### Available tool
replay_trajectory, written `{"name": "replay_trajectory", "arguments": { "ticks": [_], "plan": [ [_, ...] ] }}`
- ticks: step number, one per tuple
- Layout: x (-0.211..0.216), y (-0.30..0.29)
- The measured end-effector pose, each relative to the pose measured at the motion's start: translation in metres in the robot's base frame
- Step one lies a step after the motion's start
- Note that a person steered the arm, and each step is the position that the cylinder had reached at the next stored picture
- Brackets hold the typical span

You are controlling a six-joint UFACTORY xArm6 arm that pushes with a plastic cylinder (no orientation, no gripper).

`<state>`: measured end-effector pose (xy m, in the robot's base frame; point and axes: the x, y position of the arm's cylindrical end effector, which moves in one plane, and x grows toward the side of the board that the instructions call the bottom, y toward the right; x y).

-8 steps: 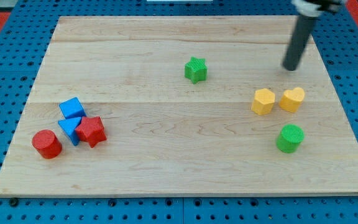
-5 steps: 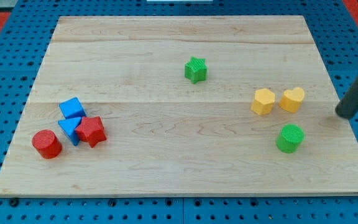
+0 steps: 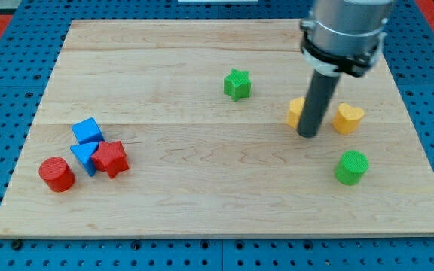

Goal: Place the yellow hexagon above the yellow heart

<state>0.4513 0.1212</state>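
The yellow hexagon [image 3: 296, 111] lies at the view's right, mostly hidden behind my rod. The yellow heart [image 3: 348, 118] lies to its right, apart from it. My tip [image 3: 307, 134] rests on the board between the two, touching the hexagon's lower right side and left of the heart.
A green star [image 3: 236, 83] lies up and left of the hexagon. A green cylinder [image 3: 351, 166] lies below the heart. At the view's left sit a blue cube [image 3: 87, 130], a blue triangle [image 3: 84, 156], a red star [image 3: 111, 158] and a red cylinder [image 3: 56, 174].
My rod swung from the board's right edge to between the yellow blocks. The hexagon shifted left and slightly up; the heart moved slightly left.
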Motion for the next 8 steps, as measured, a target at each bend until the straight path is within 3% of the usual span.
{"name": "replay_trajectory", "arguments": {
  "ticks": [2,4,6,7,8],
  "plan": [
    [-0.031,-0.044],
    [-0.079,0.012],
    [-0.074,0.043],
    [-0.048,0.022],
    [-0.025,-0.06]
  ]
}}
